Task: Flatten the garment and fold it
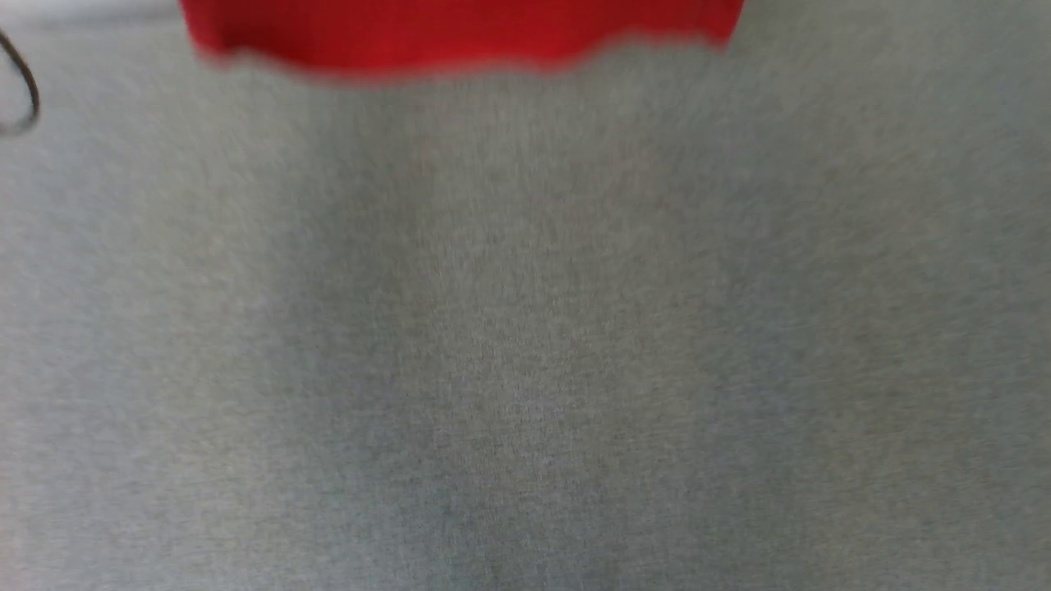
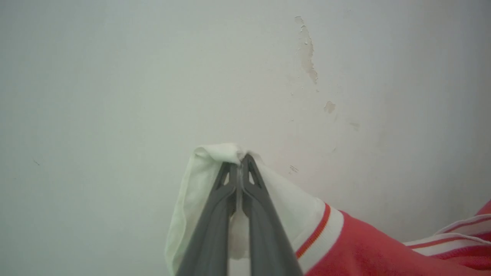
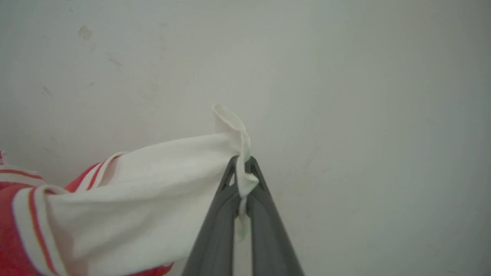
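Note:
The red garment (image 1: 460, 33) hangs at the top of the head view, only its wavy lower hem showing above the grey surface. In the left wrist view my left gripper (image 2: 241, 159) is shut on a white sleeve end (image 2: 207, 180), with striped trim and red cloth (image 2: 356, 245) trailing to the lower right. In the right wrist view my right gripper (image 3: 241, 163) is shut on the other white sleeve end (image 3: 153, 191), the shirt's red body (image 3: 11, 245) running off to the lower left. Both sleeves are held up in front of a pale wall.
A grey felt-like surface (image 1: 525, 345) spreads across the head view. A thin dark cable loop (image 1: 25, 90) lies at its far left edge. The pale wall (image 2: 153, 76) behind the grippers has chipped paint patches (image 2: 308, 57).

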`<state>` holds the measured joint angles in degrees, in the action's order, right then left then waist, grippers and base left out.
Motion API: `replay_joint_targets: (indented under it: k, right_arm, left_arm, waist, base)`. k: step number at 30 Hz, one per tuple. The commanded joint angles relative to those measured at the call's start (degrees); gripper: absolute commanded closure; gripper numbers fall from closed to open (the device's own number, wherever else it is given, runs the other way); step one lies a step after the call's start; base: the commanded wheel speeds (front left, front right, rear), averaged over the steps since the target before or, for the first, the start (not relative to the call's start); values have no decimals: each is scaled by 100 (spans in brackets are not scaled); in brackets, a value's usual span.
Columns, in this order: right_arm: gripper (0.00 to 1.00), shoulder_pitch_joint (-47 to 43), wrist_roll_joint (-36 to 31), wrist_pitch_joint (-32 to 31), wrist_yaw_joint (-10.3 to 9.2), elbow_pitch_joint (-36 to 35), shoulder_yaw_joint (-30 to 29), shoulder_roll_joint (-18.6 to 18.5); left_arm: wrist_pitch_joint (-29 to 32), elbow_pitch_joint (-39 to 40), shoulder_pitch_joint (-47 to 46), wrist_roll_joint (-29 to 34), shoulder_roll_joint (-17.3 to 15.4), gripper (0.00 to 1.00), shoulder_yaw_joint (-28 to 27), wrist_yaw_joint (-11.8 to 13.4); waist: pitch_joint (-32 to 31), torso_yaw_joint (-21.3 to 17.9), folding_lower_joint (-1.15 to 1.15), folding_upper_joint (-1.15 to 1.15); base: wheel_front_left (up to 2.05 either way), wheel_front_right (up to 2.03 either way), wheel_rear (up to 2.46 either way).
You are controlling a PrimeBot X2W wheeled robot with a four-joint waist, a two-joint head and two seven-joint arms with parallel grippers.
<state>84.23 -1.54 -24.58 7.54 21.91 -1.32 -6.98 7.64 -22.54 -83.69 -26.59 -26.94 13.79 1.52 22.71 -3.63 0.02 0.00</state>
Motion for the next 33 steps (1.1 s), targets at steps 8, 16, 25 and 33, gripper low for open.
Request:
replay_joint_targets:
  k: [8,16,25,33]
  right_arm:
    - [100,864,-609,702,-5,483,-16,33]
    - [100,717,-306,1177,-5,908,521,-138]
    - [100,-807,1080,1306,-5,-146,1213,-605]
    - [100,-3257,1864,718,-5,-1979,711,-967]
  left_arm:
    - [-1128,-410,-496,-62,133,100,-196,-262]
    - [-1887,-553,-30,-323,170,100,-261,-628]
    - [-2115,565,1806,-634,-16,100,25,-846]
    - [-1932,2040,4159,-942,-209,100,51,-566]
  waist:
    - [1664,249,-2,0]
    - [1764,399,-2,0]
    - [1143,490,-2,0]
    - [405,515,-2,0]
  base:
    - [0,0,0]
    - [0,0,0]
    - [0,0,0]
    - [0,0,0]
